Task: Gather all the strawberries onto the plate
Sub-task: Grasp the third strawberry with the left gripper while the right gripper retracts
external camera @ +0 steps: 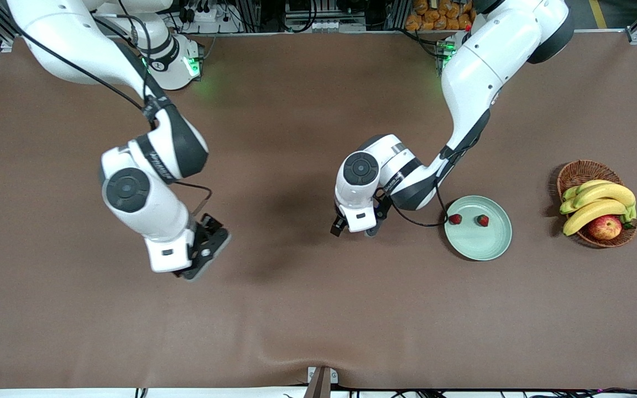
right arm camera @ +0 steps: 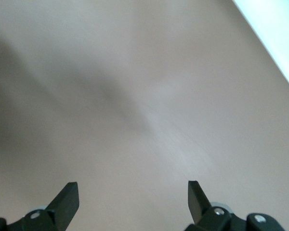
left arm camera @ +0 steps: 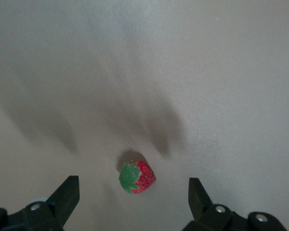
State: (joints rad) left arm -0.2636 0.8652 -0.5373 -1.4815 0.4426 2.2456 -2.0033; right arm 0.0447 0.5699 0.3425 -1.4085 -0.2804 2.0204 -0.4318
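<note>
Brown table [external camera: 296, 309]: plate [external camera: 479, 243], basket [external camera: 578, 171], strawberry [left arm camera: 137, 176]

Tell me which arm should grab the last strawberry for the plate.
Left. Its open hand hangs right over the loose strawberry on the cloth, beside the plate already holding two. The right hand, also open, moves quickly over bare cloth toward its own end.

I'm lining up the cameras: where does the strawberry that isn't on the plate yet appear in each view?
Front view: hidden under the left arm's wrist.
Left wrist view: loose strawberry lies on the brown tablecloth, between the open left end effector's fingers.
Right wrist view: not in it.
Shared landmark: the brown tablecloth.
</note>
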